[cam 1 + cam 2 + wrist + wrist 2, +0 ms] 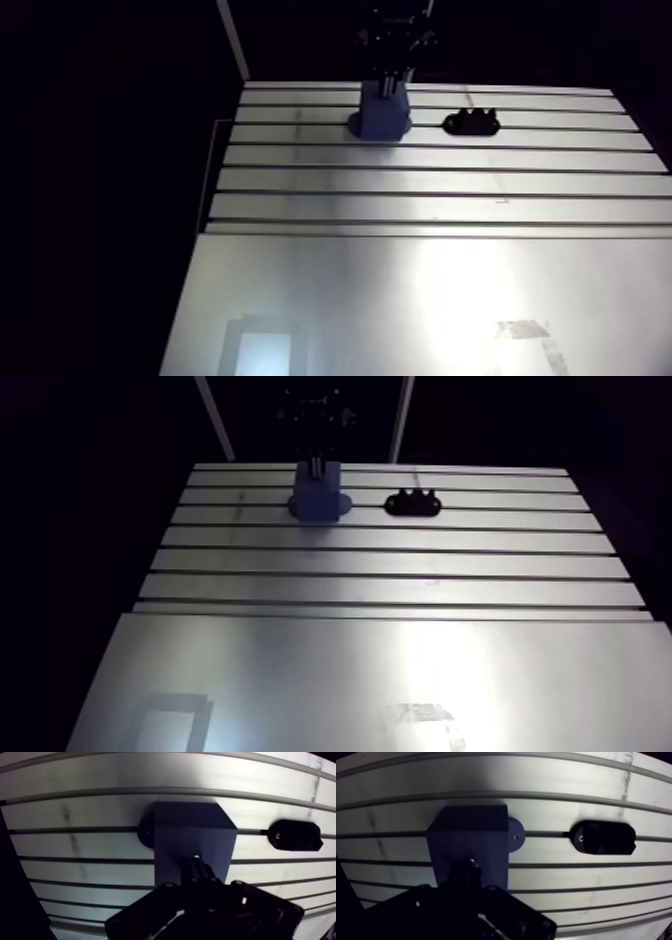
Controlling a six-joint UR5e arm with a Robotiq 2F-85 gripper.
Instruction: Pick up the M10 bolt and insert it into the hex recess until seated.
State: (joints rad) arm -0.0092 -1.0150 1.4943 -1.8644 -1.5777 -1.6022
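A dark blue block [192, 834] with a round foot is fixed on the slotted table [430, 182]; the hex recess is not visible. In the wrist view a dark bolt [198, 868] sticks out from between the fingers, its pale tip over the block's near face. My gripper [200, 883] is shut on it, directly above the block. In the arm view the gripper [392, 62] comes straight down onto the block [381, 112] near the table's far edge.
A black oblong holder [295, 835] sits to the right of the block, a short gap away, also seen in the arm view [471, 122]. A smooth metal plate [400, 300] covers the near half of the table.
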